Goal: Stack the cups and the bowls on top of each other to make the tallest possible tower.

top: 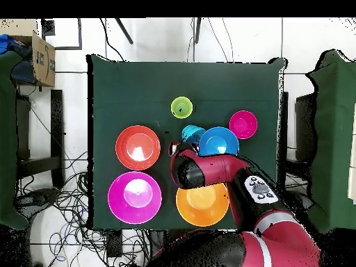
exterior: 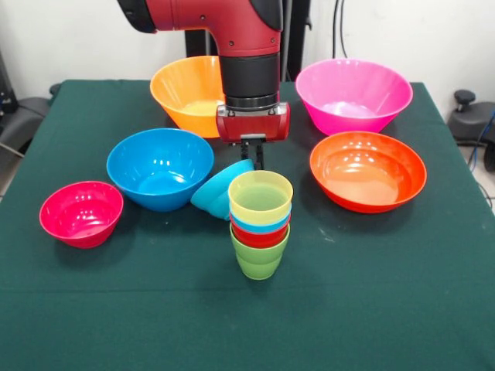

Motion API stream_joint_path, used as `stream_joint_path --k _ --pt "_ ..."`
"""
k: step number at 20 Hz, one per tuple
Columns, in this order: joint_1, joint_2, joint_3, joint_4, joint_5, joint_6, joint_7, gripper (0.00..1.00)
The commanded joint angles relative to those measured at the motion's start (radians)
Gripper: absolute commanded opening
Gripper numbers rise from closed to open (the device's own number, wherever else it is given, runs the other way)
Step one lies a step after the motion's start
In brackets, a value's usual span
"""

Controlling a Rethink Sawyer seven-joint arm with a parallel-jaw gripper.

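The tower (exterior: 260, 224) is four nested cups near the table's middle: lime green at the base, then red, light blue and ribbed yellow on top; it also shows in the overhead view (top: 181, 107). My gripper (exterior: 253, 157) hangs just behind it, shut on the rim of the small light blue bowl (exterior: 219, 190), which is tilted on its side between the tower and the medium blue bowl (exterior: 159, 167). In the overhead view the small light blue bowl (top: 190, 132) shows beside the arm's wrist, which hides the gripper.
The small magenta bowl (exterior: 81, 212) sits at the left. The large yellow-orange bowl (exterior: 188, 94) and large pink bowl (exterior: 353, 94) stand at the back. The wide red-orange bowl (exterior: 367, 170) is at the right. The green table (exterior: 371, 301) fills most of the front view.
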Motion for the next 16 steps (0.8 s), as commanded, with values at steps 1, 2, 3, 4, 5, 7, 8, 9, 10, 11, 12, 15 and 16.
stream_joint_path --k 1,2,3,4,5,7,8,9,10,11,12,15,16 --pt "0.014 0.020 0.024 -0.046 -0.014 0.018 0.054 0.00" --pt "0.016 0.019 0.022 -0.046 -0.012 0.028 0.053 0.00" --pt "0.020 0.018 0.017 -0.047 -0.011 0.032 0.052 0.00" --pt "0.022 0.017 0.015 -0.047 -0.009 0.036 0.053 0.00" --pt "0.027 0.017 0.007 -0.048 -0.009 0.035 0.055 0.00" --pt "0.032 0.016 -0.002 -0.047 -0.005 0.046 0.056 0.00" --pt "0.035 0.013 -0.007 -0.045 0.004 0.067 0.057 0.00" --pt "0.038 0.011 -0.012 -0.044 0.014 0.088 0.059 0.00" --pt "0.041 0.008 -0.018 -0.042 0.023 0.109 0.060 0.00" --pt "0.042 -0.006 -0.022 -0.030 0.058 0.177 0.066 0.00" --pt "0.045 -0.014 -0.028 -0.021 0.072 0.205 0.068 0.00" --pt "0.076 -0.061 -0.060 -0.003 0.112 0.286 0.071 0.00" --pt "0.077 -0.067 -0.063 0.003 0.119 0.293 0.072 0.00"
